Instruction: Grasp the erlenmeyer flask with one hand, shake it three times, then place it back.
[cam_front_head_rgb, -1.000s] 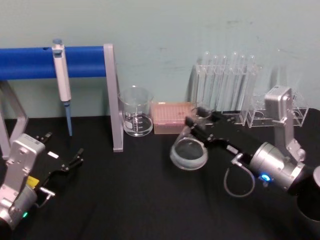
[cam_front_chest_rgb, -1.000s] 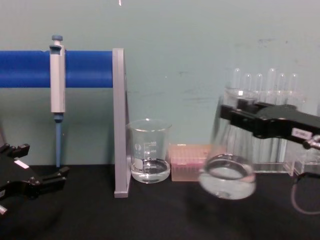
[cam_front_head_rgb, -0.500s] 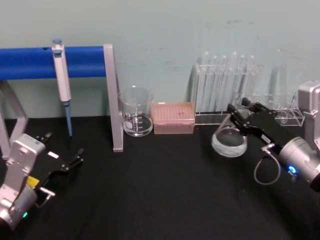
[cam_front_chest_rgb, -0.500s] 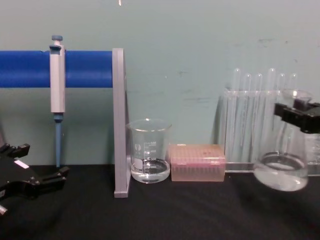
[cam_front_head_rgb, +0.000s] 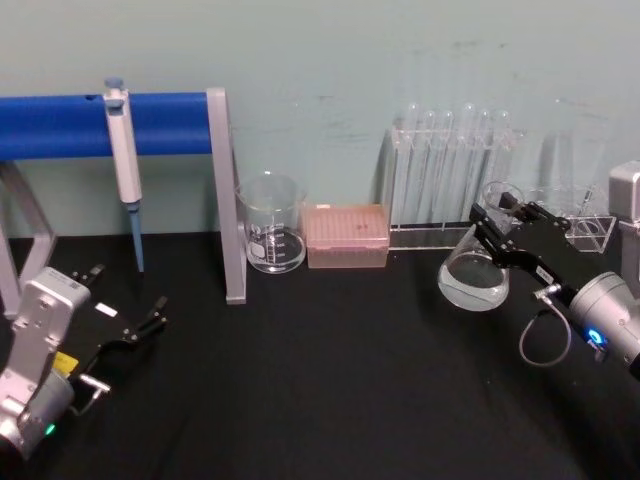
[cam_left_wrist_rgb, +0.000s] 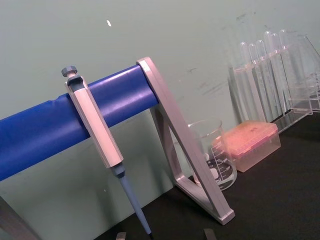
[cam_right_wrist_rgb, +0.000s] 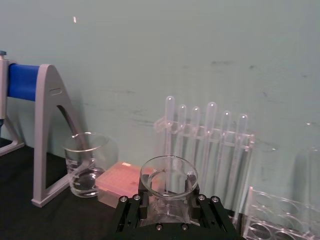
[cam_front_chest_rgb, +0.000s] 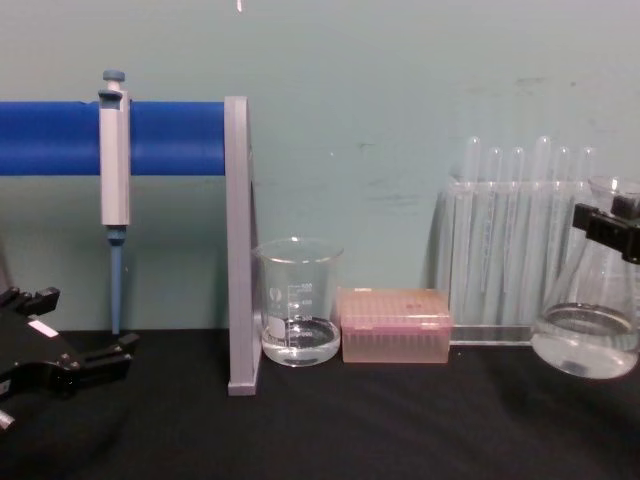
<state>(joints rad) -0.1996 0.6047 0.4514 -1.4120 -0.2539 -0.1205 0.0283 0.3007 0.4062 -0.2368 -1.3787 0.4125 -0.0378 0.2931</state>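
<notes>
Glass erlenmeyer flask (cam_front_head_rgb: 473, 280), right of centre in the head view: tilted, its base clear of the black surface (cam_front_head_rgb: 320, 390), a little clear liquid inside. The neck is hidden within the clenched jaws of the right gripper (cam_front_head_rgb: 492, 228). In the chest view both are cut off by the right frame edge. Test-tube rack (cam_front_head_rgb: 450, 180) stands just behind; tip box (cam_front_head_rgb: 345, 235) and beaker (cam_front_head_rgb: 271, 232) stand further left. Left gripper (cam_front_head_rgb: 130, 290), lower left: jaws spread, grasping nothing. Bare surface lies between the grippers.
</notes>
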